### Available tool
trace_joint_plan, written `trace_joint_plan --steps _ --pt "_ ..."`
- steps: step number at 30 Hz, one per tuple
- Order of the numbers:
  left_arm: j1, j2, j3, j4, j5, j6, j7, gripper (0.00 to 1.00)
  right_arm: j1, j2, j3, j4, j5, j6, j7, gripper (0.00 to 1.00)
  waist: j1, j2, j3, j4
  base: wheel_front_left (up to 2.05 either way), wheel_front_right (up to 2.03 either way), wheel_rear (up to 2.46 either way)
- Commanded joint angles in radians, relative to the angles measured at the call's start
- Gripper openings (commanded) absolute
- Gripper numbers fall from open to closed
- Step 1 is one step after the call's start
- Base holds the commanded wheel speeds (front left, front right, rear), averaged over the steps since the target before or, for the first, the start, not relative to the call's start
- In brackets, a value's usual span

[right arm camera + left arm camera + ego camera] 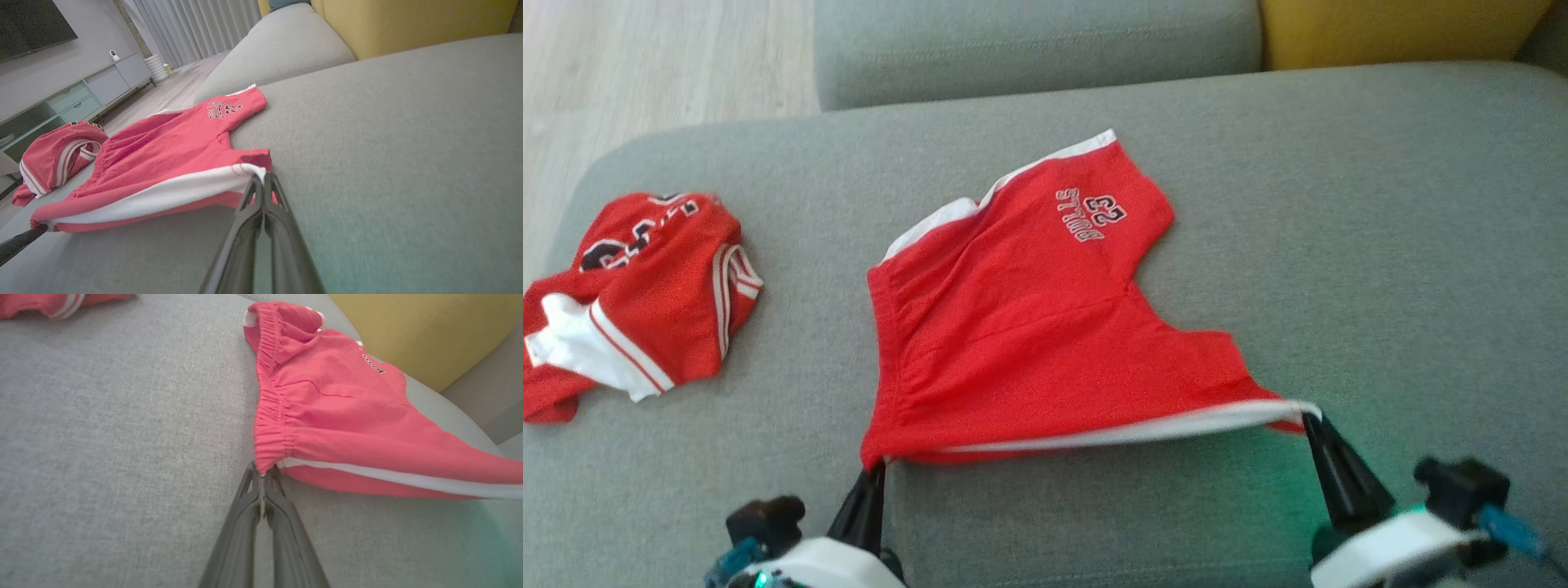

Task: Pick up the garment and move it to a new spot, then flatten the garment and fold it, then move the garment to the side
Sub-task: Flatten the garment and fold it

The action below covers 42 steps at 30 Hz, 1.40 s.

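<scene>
The grey sofa seat (1339,245) spreads wide before me, with a yellow cushion (1396,28) at its far right corner. In the middle of the seat are the red Bulls shorts (1029,327). Their far leg, printed "BULLS 23", lies flat on the fabric, and the near edge with the white side stripe is drawn taut between my two hands. A crumpled red and white jersey (637,302) sits well apart from the shorts, near the seat's left edge. My left gripper (877,468) is closed tight, its fingers pinching the corner of the elastic waistband. My right gripper (1310,419) is closed as tight on the hem corner, where the white stripe ends, with that corner just above the seat.
</scene>
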Motion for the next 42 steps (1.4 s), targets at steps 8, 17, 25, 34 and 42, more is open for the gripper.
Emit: trace_joint_plan --steps 8,17,25,34,42 --pt "-0.192 0.016 0.010 -0.092 -0.008 0.002 -0.006 0.00 -0.302 -0.001 -0.007 0.019 -0.050 -0.001 -0.005 0.00 0.0001 -0.0001 0.104 0.061 0.00 0.00 0.00" --pt "-0.436 0.016 -0.001 -0.086 -0.027 0.033 -0.006 0.00 -0.701 0.006 0.015 0.233 -0.097 -0.001 -0.015 0.00 0.0001 -0.0001 0.244 0.122 0.00 0.00 0.00" --pt "-0.605 0.016 -0.036 -0.050 -0.057 0.050 -0.006 0.00 -0.977 0.017 0.024 0.501 -0.166 -0.001 -0.042 0.00 0.0001 -0.0001 0.351 0.170 0.00 0.00 0.00" --pt "-0.741 0.016 -0.106 0.003 -0.106 0.088 -0.006 0.00 -1.168 0.032 0.013 0.736 -0.245 -0.001 -0.080 0.00 0.0001 -0.0001 0.433 0.197 0.00 0.00 0.00" --pt "-0.771 0.016 -0.159 0.051 -0.135 0.108 -0.006 1.00 -1.227 0.077 -0.017 0.860 -0.272 -0.001 -0.097 1.00 0.0001 -0.0001 0.449 0.193 0.00 0.00 0.00"
